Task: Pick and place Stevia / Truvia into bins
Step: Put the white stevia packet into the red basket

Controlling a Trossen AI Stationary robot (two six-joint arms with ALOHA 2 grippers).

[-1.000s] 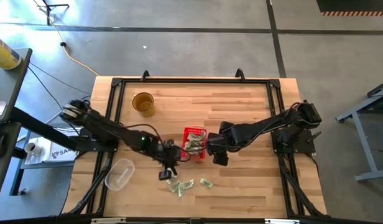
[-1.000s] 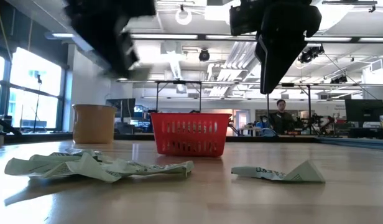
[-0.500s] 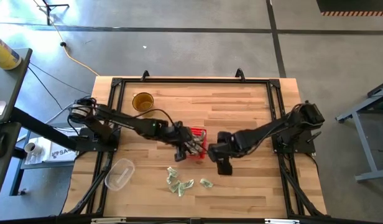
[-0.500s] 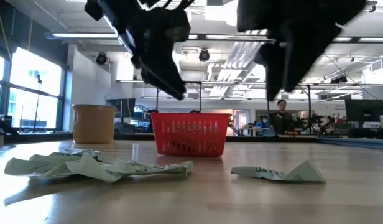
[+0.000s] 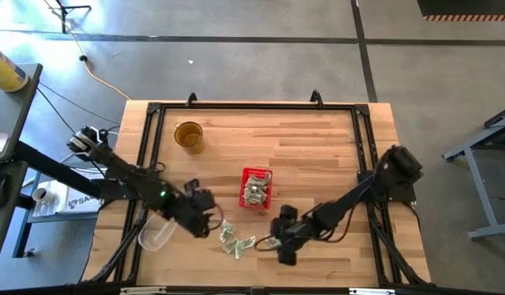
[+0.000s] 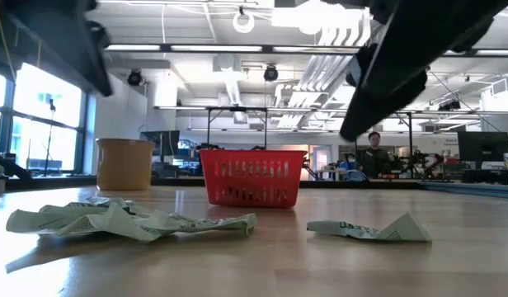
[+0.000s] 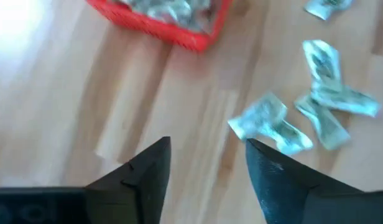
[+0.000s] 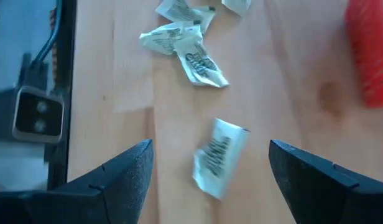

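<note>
The red meshed basket (image 5: 255, 188) stands mid-table with several pale green and white sachets (image 5: 253, 192) inside; it also shows in the low view (image 6: 254, 176). A small cluster of sachets (image 5: 237, 242) and one lone sachet (image 5: 271, 242) lie flat on the wood near the front edge. My left gripper (image 5: 205, 227) is open and empty, left of the cluster, with the nearest sachet (image 7: 271, 124) just ahead of its fingers. My right gripper (image 5: 280, 248) is open and empty above the lone sachet (image 8: 219, 157), which shows between its spread fingers.
A round amber cup (image 5: 188, 135) stands at the far left of the table. A clear plastic tub (image 5: 156, 232) lies at the near left, close beside my left arm. Black frame rails run along the table's edges (image 5: 151, 147). A person (image 6: 372, 153) is far back in the room.
My left gripper has swung from the sachet cluster up over the red basket, then back toward the table's near left beside the cluster. My right gripper has moved from beside the basket toward the near edge, down over the lone sachet.
</note>
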